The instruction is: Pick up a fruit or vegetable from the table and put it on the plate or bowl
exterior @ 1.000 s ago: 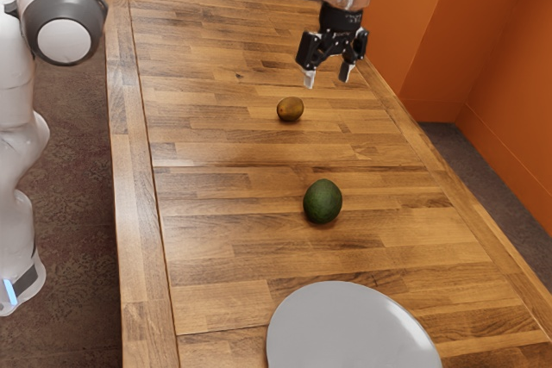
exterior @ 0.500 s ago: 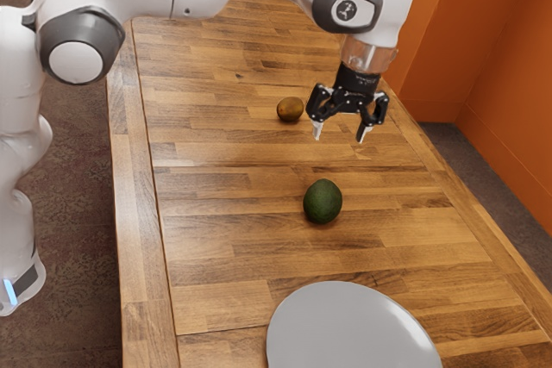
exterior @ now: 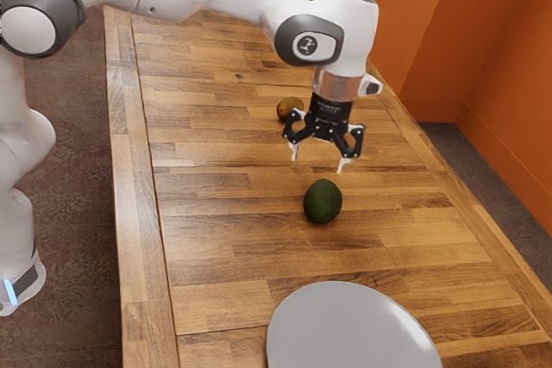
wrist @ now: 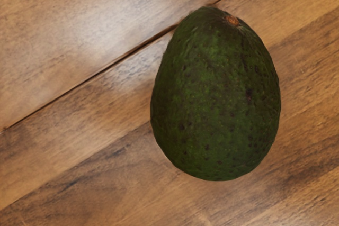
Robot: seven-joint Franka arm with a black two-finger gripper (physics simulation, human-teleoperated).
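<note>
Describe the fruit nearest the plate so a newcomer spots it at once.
On the wooden table, look between the grey plate at the near edge and the open pincer. The avocado lies there. It is dark green, egg-shaped and bigger than the small brown fruit beyond the pincer.

Dark green avocado [exterior: 323, 201] lying on side; grey plate [exterior: 345, 329] well apart.

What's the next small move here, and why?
Probably lower the gripper straight down until it straddles the avocado. It hangs open just above the avocado, not touching it, and the wrist view has the fruit lying on the table right under the hand, so no big sideways shift seems needed. The plate lies nearer the camera.
</note>
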